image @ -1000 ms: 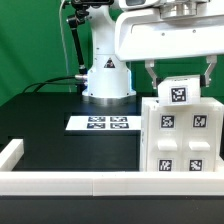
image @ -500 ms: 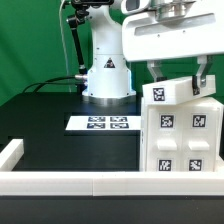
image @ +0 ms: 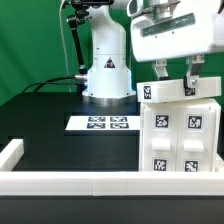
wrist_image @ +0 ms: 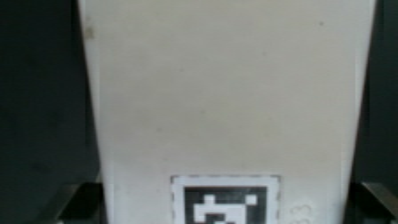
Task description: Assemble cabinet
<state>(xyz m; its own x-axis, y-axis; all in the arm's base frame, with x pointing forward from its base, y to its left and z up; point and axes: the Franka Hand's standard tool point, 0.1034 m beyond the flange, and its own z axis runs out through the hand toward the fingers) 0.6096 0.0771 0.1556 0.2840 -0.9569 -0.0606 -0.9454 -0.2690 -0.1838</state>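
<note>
Exterior view: cabinet (image: 183,128) under end effector (image: 176,76)

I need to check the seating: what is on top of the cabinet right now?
A flat white top piece with a black tag lies across the cabinet, and the gripper straddles it. Whether it is fully seated cannot be seen; the joint underneath is covered.

You had a black worktop (image: 50,130) carrying the marker board (image: 101,124), the robot base (image: 107,85) and the cabinet (image: 180,140).
</note>
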